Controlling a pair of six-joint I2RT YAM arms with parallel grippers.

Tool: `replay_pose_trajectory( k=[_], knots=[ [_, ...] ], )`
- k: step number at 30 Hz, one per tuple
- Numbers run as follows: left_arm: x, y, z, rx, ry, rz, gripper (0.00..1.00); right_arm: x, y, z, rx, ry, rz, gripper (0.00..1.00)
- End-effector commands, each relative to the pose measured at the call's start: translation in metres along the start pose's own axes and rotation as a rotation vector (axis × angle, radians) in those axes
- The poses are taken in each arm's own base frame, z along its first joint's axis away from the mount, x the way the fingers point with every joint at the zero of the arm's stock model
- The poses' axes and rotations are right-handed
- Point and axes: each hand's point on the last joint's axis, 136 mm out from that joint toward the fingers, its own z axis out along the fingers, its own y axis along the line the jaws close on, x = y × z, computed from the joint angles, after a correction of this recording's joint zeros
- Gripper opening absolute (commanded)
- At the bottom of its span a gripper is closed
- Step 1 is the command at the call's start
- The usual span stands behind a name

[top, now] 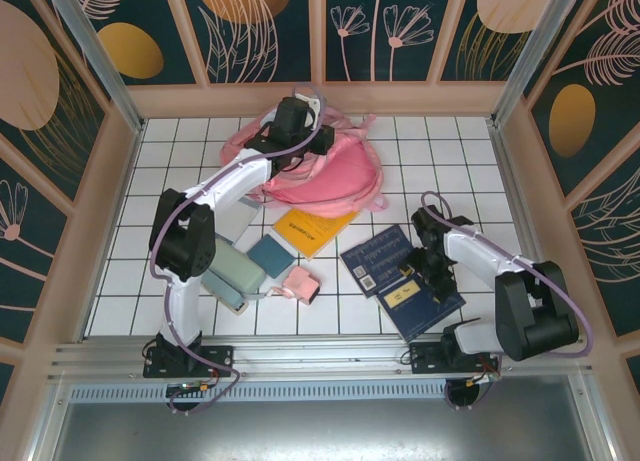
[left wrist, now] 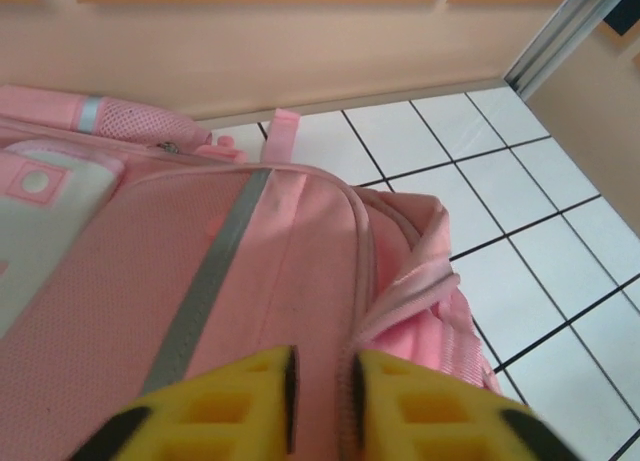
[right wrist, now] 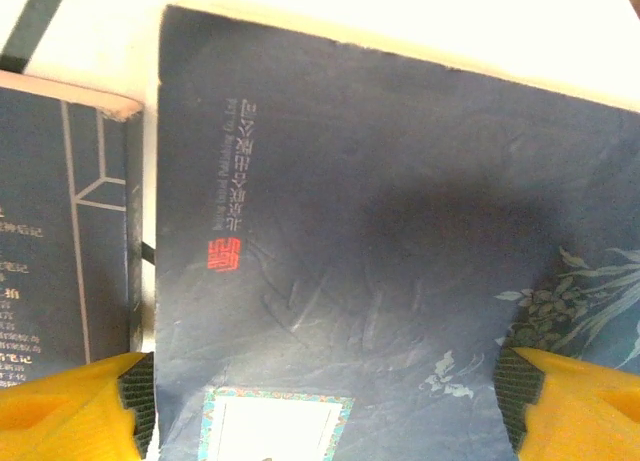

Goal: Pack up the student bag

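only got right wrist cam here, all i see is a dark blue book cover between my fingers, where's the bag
Observer: The student bag lies at the far middle of the table, beyond a yellow book.
Operator: what's the left arm doing
Observer: The left gripper sits over the bag's zipper seam, fingers nearly together; I cannot tell if it grips anything.
Operator: anything else still out
Observer: A pale green case, a small blue-grey book and a small pink pouch lie near the left arm's base.
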Motion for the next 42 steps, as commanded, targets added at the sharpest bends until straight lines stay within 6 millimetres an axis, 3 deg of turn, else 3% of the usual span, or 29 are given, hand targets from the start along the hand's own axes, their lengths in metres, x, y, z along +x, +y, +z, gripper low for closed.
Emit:
replay_pose_trajectory(
  k=[1,3,8,16,22,26,31,34,39,42],
  knots=[
    [-0.007,0.009,0.001,-0.014,-0.01,-0.035,0.43,-0.002,-0.011,-0.008,0.032,-0.039,0.022,0.93],
    [-0.009,0.004,-0.004,0.005,-0.018,-0.052,0.6,0.001,-0.011,-0.005,0.009,-0.036,0.03,0.97],
    [-0.017,-0.005,-0.023,0.034,-0.038,-0.086,0.76,0.001,0.015,0.011,-0.135,-0.032,-0.005,0.96],
    [-0.002,-0.025,-0.052,0.117,-0.012,-0.183,0.88,-0.016,0.094,-0.018,-0.405,-0.084,-0.129,0.93],
    [0.021,-0.024,-0.071,0.124,0.008,-0.241,0.96,-0.016,0.151,-0.024,-0.463,-0.065,-0.248,0.89],
    [0.039,-0.041,-0.079,0.218,0.078,-0.294,0.98,-0.036,0.167,-0.045,-0.434,-0.157,-0.306,0.88],
    [0.082,-0.088,-0.084,0.353,0.193,-0.33,0.99,-0.035,0.149,-0.081,-0.472,-0.223,-0.324,0.85],
    [0.11,-0.132,-0.09,0.444,0.266,-0.292,0.98,-0.028,0.118,-0.092,-0.487,-0.253,-0.27,0.81],
    [0.156,-0.161,-0.081,0.491,0.375,-0.279,0.98,-0.021,0.053,-0.081,-0.387,-0.247,-0.123,0.83],
    [0.177,-0.176,-0.073,0.517,0.431,-0.27,0.98,-0.014,0.029,-0.065,-0.384,-0.191,-0.051,0.83]
  ],
)
